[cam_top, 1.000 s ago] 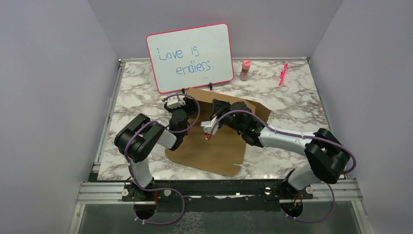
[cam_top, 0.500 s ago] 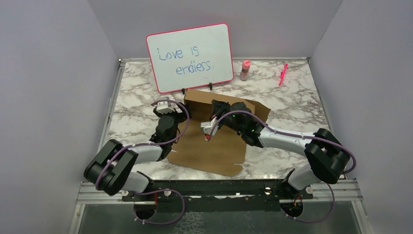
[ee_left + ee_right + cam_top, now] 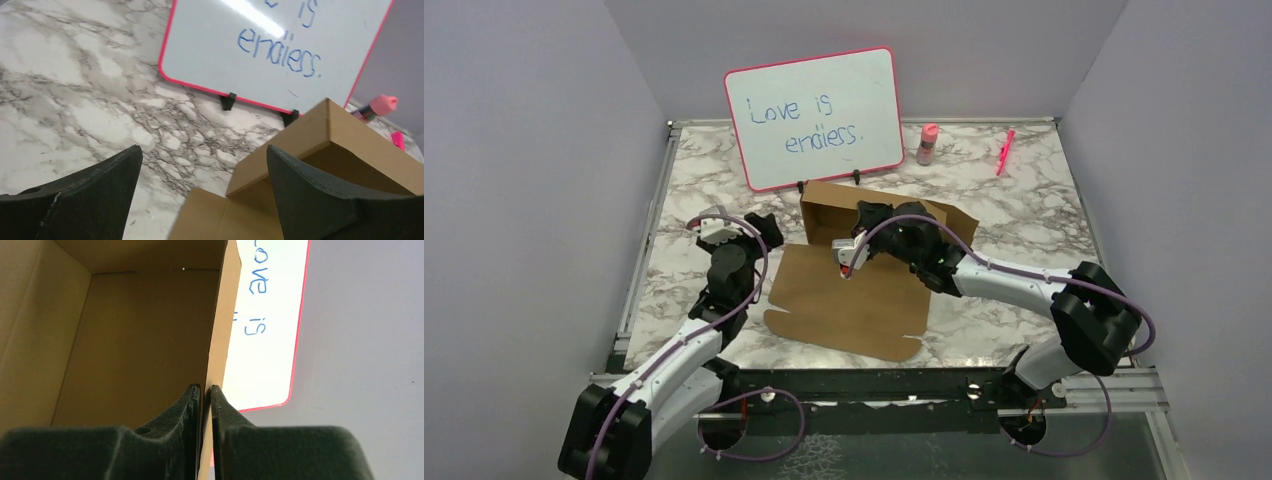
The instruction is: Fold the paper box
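Observation:
The paper box [image 3: 854, 300] is brown cardboard in the middle of the table. Its rear part stands up as shallow walls and a flat flap lies toward me. My right gripper [image 3: 869, 212] reaches over the box and is shut on its far upright wall. The right wrist view shows that wall pinched between the right gripper's [image 3: 205, 387] fingers, with the box's inside [image 3: 135, 340] to the left. My left gripper [image 3: 759, 228] hovers open just left of the box, holding nothing. The left wrist view shows the left gripper's [image 3: 203, 150] jaws wide apart, and the box corner [image 3: 300, 140] lies ahead.
A pink-framed whiteboard [image 3: 814, 115] stands right behind the box. A pink bottle [image 3: 927, 143] and a pink marker [image 3: 1004, 152] sit at the back right. Grey enclosure walls close in the marble table [image 3: 1024, 220] on both sides.
My left arm has swung back and leftward off the box, its jaws spreading wider. The right gripper has stayed on the far wall, which stands about as before.

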`<state>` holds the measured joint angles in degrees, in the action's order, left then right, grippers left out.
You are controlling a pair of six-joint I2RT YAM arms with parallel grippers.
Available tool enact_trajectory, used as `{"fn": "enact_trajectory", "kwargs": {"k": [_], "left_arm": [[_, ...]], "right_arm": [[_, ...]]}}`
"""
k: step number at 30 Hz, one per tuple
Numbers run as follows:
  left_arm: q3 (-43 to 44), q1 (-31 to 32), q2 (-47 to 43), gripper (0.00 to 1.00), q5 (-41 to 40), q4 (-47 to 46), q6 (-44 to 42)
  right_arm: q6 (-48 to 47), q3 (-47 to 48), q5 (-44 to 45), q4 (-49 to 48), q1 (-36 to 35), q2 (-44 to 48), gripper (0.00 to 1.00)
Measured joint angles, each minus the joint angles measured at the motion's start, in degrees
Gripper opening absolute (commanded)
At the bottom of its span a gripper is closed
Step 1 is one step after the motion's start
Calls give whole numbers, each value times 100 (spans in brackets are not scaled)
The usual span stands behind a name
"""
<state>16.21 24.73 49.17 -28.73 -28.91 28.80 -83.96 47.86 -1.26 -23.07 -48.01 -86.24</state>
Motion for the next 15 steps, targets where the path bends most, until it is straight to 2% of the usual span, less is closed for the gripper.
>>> {"fn": "enact_trajectory", "kwargs": {"k": [6,9,11,15], "left_arm": [[507,-813,404,96,695,455,555],[890,-944,601,96,1106,507,708],[1143,-992,737,96,1377,507,767],[1674,-1043,1174,96,1998,498,850]], "right_arm": [[750,181,-55,433,0,35,40],[1075,175,-87,562,0,131,51],[1307,168,-120,658,0,254,63],[1897,166,-140,798,-2,573,73]]}}
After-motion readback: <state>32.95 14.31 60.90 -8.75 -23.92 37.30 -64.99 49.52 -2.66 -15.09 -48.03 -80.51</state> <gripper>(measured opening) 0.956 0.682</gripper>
